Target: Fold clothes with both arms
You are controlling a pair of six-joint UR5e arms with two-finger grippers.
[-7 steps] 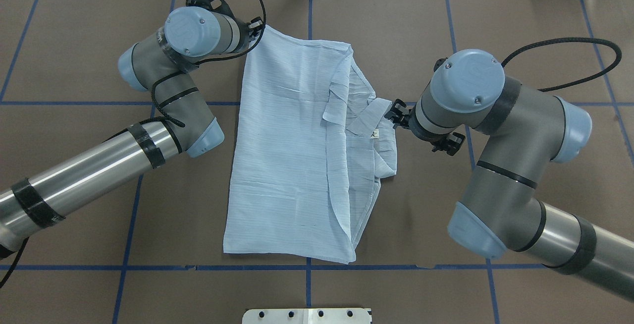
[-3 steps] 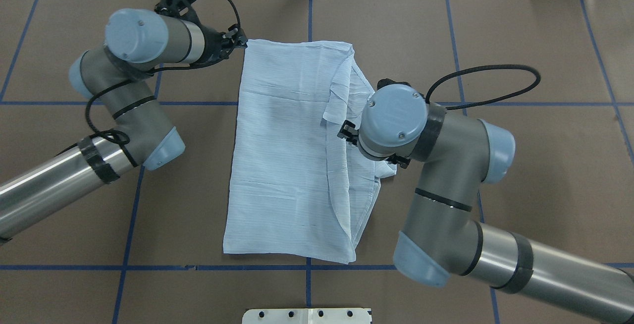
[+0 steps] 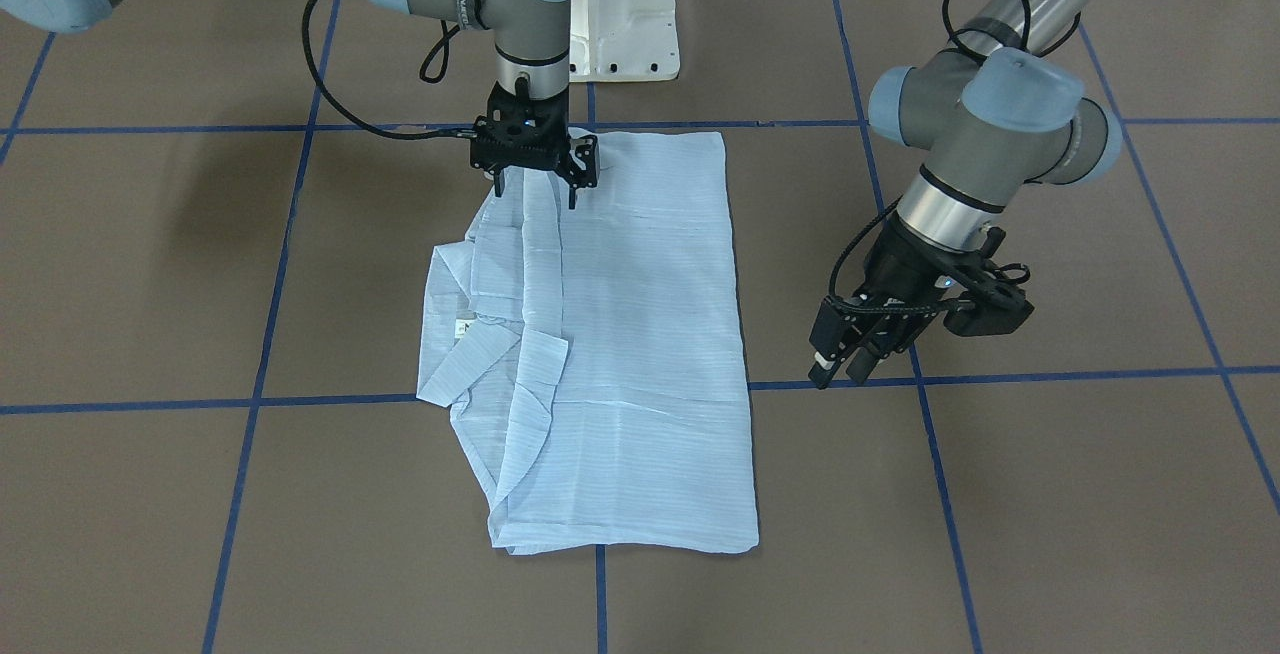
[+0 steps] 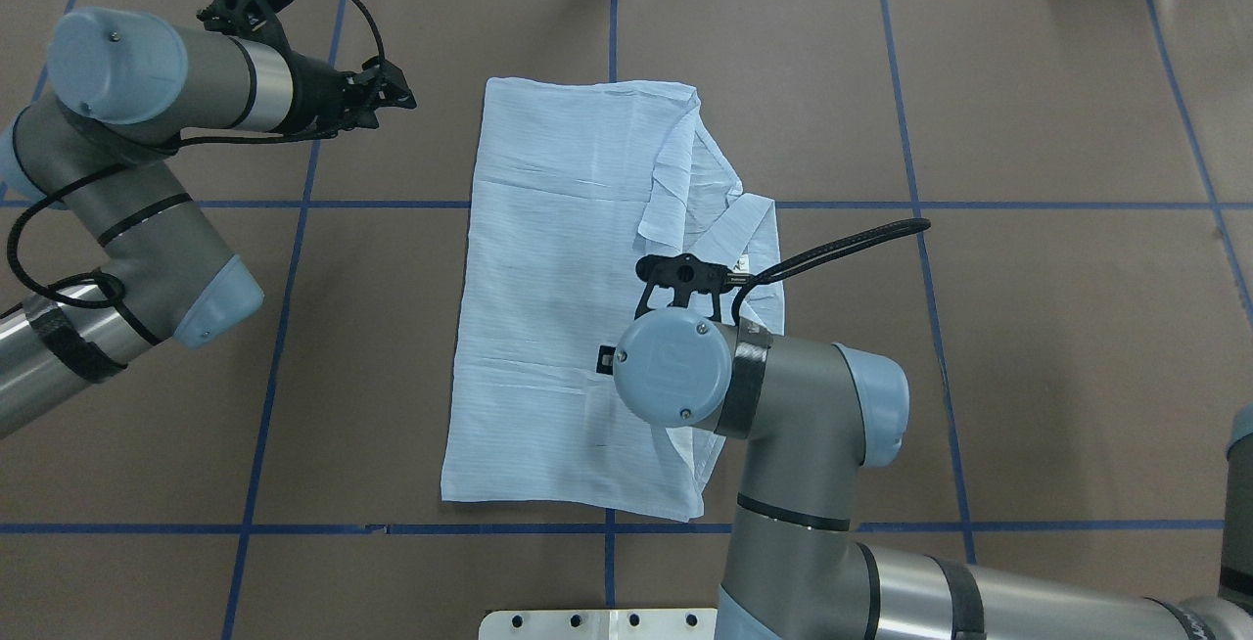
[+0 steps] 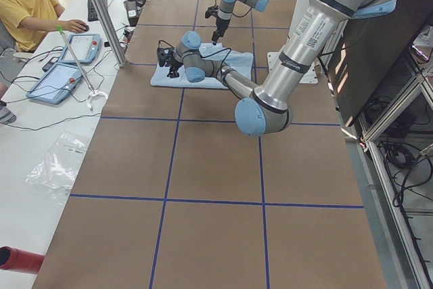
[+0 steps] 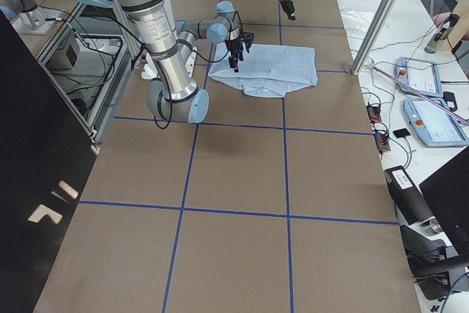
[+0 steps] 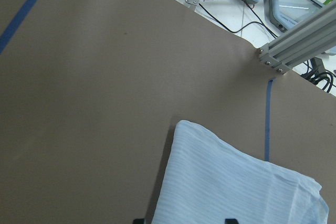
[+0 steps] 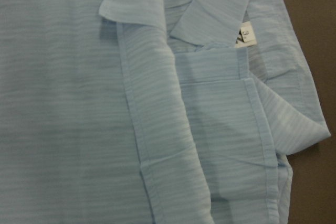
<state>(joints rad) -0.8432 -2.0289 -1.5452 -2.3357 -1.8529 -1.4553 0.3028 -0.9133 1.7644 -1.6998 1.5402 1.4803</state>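
Observation:
The light blue striped shirt [image 4: 558, 278] lies folded in a long rectangle on the brown table, with its collar and neck label [image 4: 741, 265] at its right side. It also shows in the front view [image 3: 640, 334] and fills the right wrist view [image 8: 79, 103]. My right gripper [image 3: 535, 189] hangs open and empty just above the shirt's folded edge; in the overhead view my wrist hides it. My left gripper [image 4: 406, 97] is open and empty, off the shirt beside its far left corner [image 7: 226, 182].
The white robot base plate [image 3: 620, 24] sits at the table's near edge. Blue tape lines [image 4: 294, 205] cross the table. An aluminium post [image 7: 294, 51] stands at the far edge. An operator in yellow [image 5: 27, 5] sits by tablets beyond it.
My left gripper let go of the shirt's far left corner and drew away to the left. My right arm swung from the collar side over the shirt towards the robot.

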